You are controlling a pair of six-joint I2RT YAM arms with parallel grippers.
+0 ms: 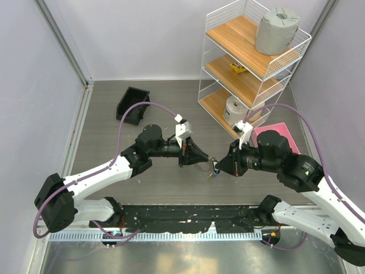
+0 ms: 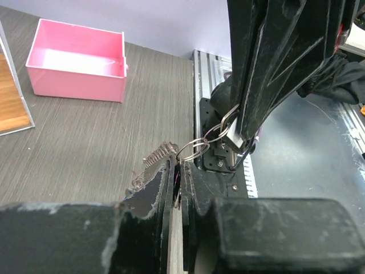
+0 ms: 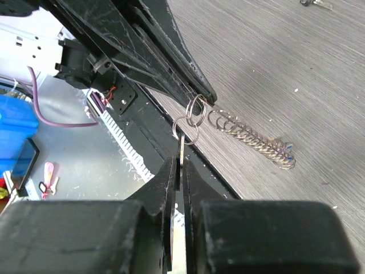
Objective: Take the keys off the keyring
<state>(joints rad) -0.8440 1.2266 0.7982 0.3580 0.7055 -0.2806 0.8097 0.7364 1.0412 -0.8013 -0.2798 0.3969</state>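
Grey wood-grain surface lies beneath two black claws meeting tip to tip. Left claw and right claw each pinch the keyring, linked thin silver wire loops; its springy coiled chain trails aside, keys mere coloured flecks at its end.

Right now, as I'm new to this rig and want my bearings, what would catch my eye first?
The left gripper and right gripper meet tip to tip mid-table, both shut on the keyring, small linked silver rings trailing a silver coil. At the far right stands a white wire shelf, a grey roll on top.
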